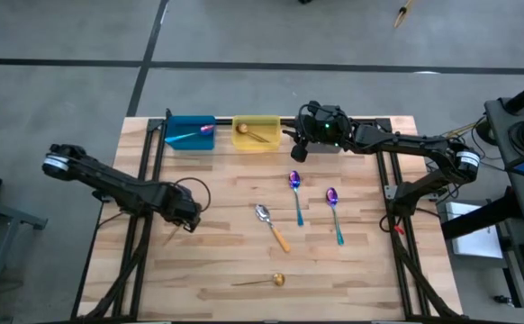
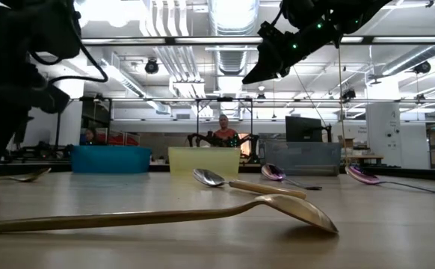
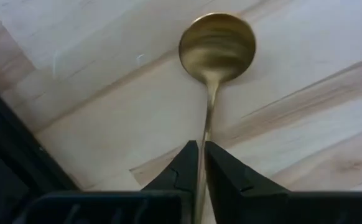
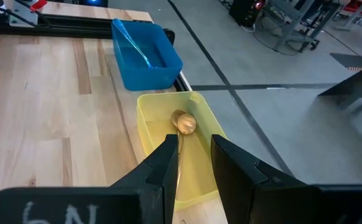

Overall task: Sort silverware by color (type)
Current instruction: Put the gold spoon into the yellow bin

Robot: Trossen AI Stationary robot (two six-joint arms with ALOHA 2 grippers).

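Observation:
My left gripper [image 1: 188, 216] [image 3: 201, 146] points down over the table's left part, just starting to open above a gold spoon [image 3: 217, 46]. That spoon also shows low at the left of the low view [image 2: 27, 176]. My right gripper [image 1: 296, 148] [image 4: 193, 146] hangs open, with nothing in it, above the yellow bin [image 4: 199, 112], where another gold spoon [image 4: 184, 122] lies. On the table lie two purple-blue spoons with teal handles [image 1: 295, 193] [image 1: 334, 212], a silver spoon with an orange handle [image 1: 271, 225] and two gold spoons [image 1: 264, 281]. The blue bin [image 1: 190, 133] holds one purple-blue spoon. My left gripper has the gold spoon's thin handle [image 3: 204, 134] under its two fingers, which come from above and point down. The handle runs out from under the fingertips to the round bowl [image 3: 217, 46], which lies on the wood.
A gray bin [image 2: 303, 158] stands to the right of the yellow one at the table's far edge, partly under my right arm. Black frame rails run along the left [image 1: 140, 225] and right [image 1: 393, 225] sides. Bare wood lies near the front edge.

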